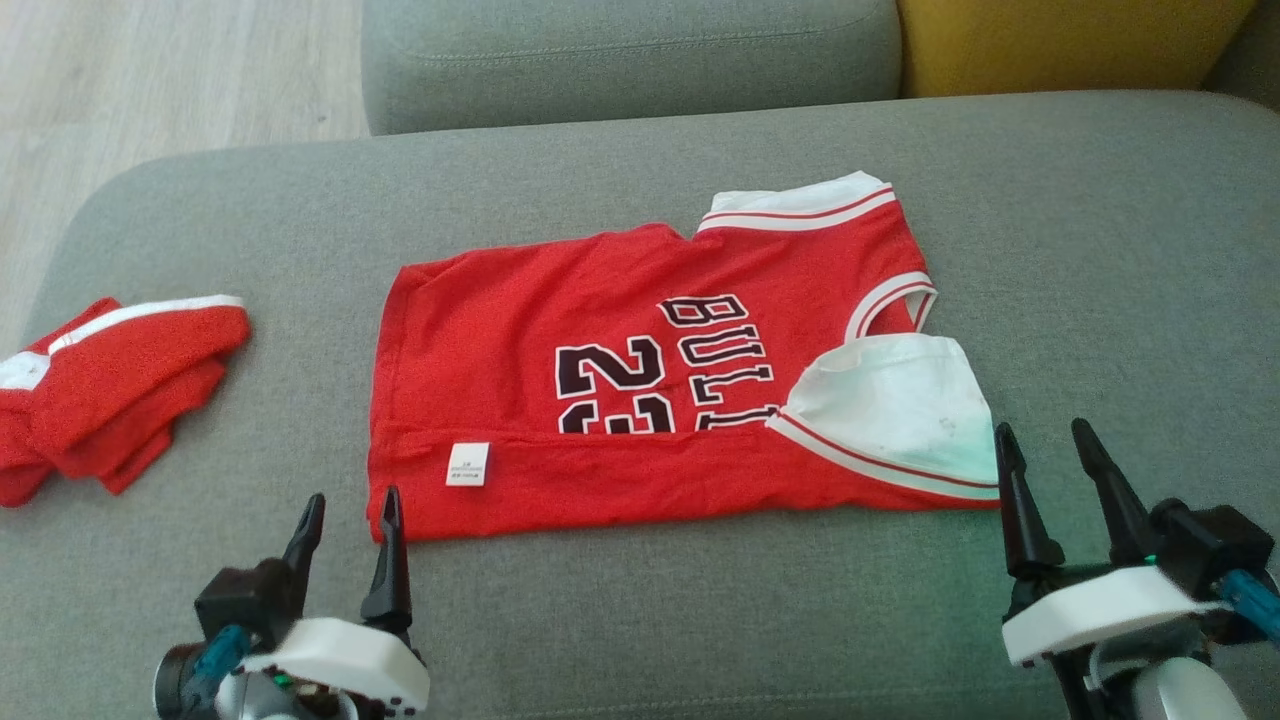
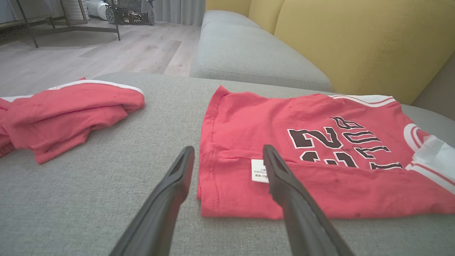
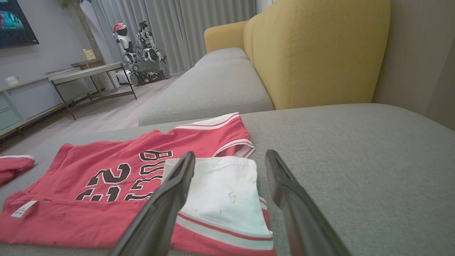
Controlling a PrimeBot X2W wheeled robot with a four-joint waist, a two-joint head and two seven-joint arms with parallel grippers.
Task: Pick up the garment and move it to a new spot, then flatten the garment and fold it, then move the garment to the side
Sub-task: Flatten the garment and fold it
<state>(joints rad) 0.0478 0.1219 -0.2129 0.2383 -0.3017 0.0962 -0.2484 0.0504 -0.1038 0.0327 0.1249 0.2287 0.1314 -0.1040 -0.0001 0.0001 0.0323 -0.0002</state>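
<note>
Red jersey (image 1: 500, 330) lies flat mid-cushion (image 1: 1100, 250), near side folded up so the white label (image 1: 468, 464) shows, with a white flap turned over at the right end. Left tool (image 1: 354, 495) is spread wide at the jersey's near left corner. Right tool (image 1: 1041, 426), also spread, is just beside the flap. A crumpled red bundle (image 1: 120, 390) sits at the cushion's left edge.

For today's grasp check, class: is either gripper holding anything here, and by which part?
Nothing is held. The left gripper and the right gripper are open by the near edge of the red jersey, jaws empty.

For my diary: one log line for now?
jersey part-folded, flat | left gripper open near hem | right gripper open near sleeve
</note>
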